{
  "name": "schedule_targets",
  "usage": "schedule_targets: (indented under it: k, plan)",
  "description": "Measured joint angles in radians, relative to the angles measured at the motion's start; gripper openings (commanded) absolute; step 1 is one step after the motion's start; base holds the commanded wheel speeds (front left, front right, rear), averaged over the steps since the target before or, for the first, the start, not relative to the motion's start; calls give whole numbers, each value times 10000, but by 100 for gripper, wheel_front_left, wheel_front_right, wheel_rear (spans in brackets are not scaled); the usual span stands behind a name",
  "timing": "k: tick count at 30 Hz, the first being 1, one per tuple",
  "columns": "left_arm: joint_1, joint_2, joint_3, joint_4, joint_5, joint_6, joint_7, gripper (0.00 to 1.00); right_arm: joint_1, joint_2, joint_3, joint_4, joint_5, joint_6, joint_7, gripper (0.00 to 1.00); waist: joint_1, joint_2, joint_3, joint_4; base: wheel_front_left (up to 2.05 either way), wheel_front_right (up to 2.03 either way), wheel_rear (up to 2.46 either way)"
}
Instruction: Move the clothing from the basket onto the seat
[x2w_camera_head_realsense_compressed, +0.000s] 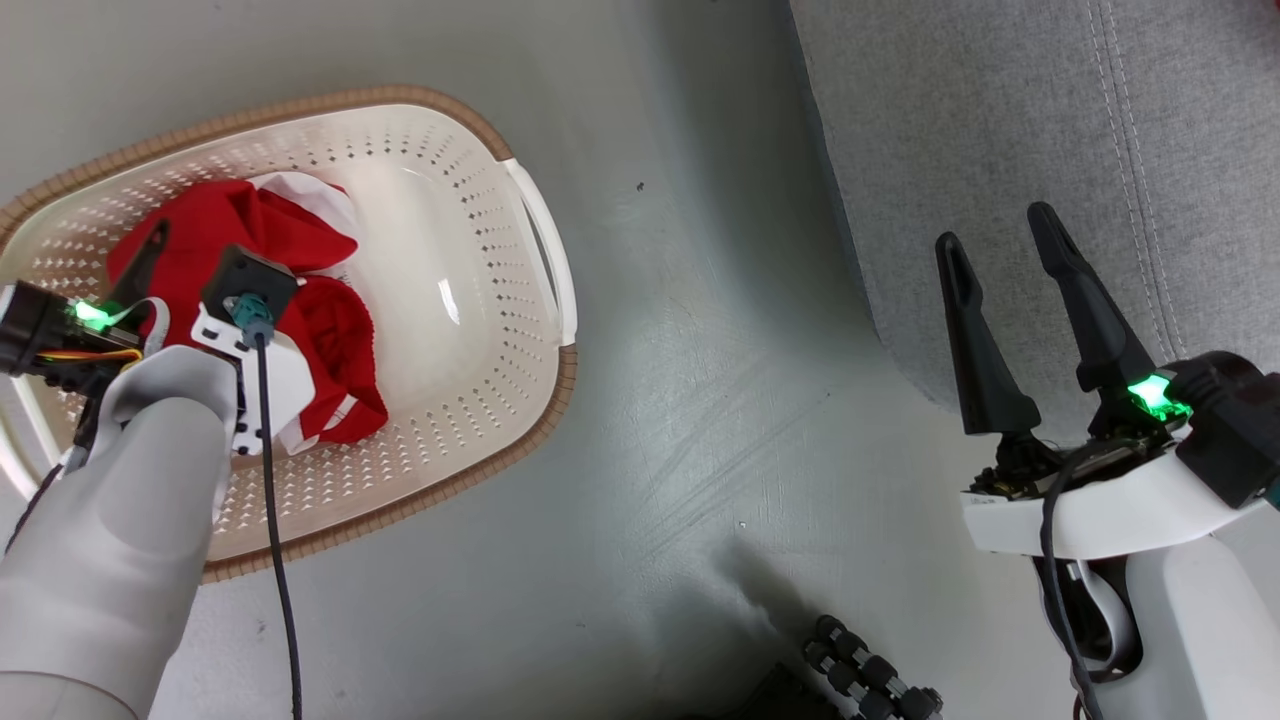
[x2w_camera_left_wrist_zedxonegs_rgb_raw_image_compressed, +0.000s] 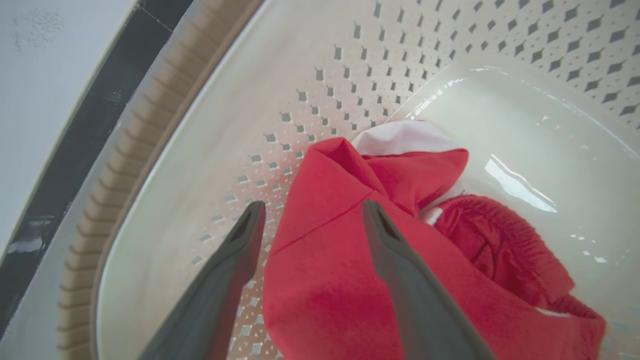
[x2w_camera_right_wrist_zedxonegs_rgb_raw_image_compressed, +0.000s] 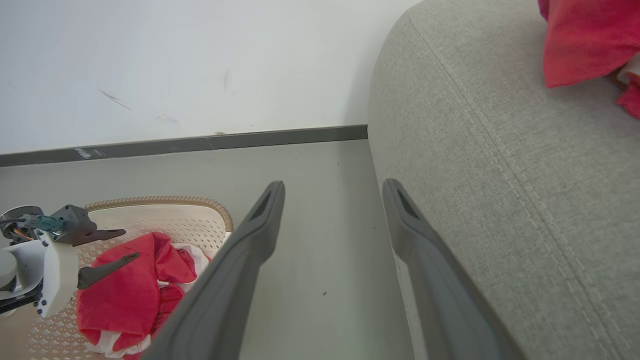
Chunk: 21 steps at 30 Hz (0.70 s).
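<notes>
Clothing (x2w_camera_left_wrist_zedxonegs_rgb_raw_image_compressed: 325, 280): red heap, white trim, on the floor at one end of the basket (x2w_camera_head_realsense_compressed: 480, 250).
Left gripper (x2w_camera_left_wrist_zedxonegs_rgb_raw_image_compressed: 314, 205): fingers spread, empty, poised right over the heap; contact unclear.
Right gripper (x2w_camera_head_realsense_compressed: 994, 225): spread, empty, at the edge of the seat (x2w_camera_head_realsense_compressed: 1000, 150).
Red garment (x2w_camera_right_wrist_zedxonegs_rgb_raw_image_compressed: 585, 45): on the seat.

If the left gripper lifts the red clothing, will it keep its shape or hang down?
Probably floppy: the red clothing lies crumpled in folds, so it should hang limp. The fabric looks thin, likely light. Pieces lie bunched in the basket, so one may drag another.
</notes>
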<state>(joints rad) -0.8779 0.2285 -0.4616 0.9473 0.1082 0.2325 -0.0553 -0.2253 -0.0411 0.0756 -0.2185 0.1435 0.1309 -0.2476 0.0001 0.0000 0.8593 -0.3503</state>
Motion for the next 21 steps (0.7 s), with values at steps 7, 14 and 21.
schedule_targets:
  k: [7,14,21]
  plan:
    - [-276,144,84,408,73,295,474,100,-311,4,165,151,245,0,-2,100,0,0,300,-227,0,0,0]
    - [-570,213,148,671,84,527,719,100,-655,6,272,190,487,0,-4,100,0,0,557,-393,0,0,0]
    - [-804,207,71,913,86,472,940,0,-825,6,288,244,591,0,-4,100,0,0,738,-510,0,0,0]
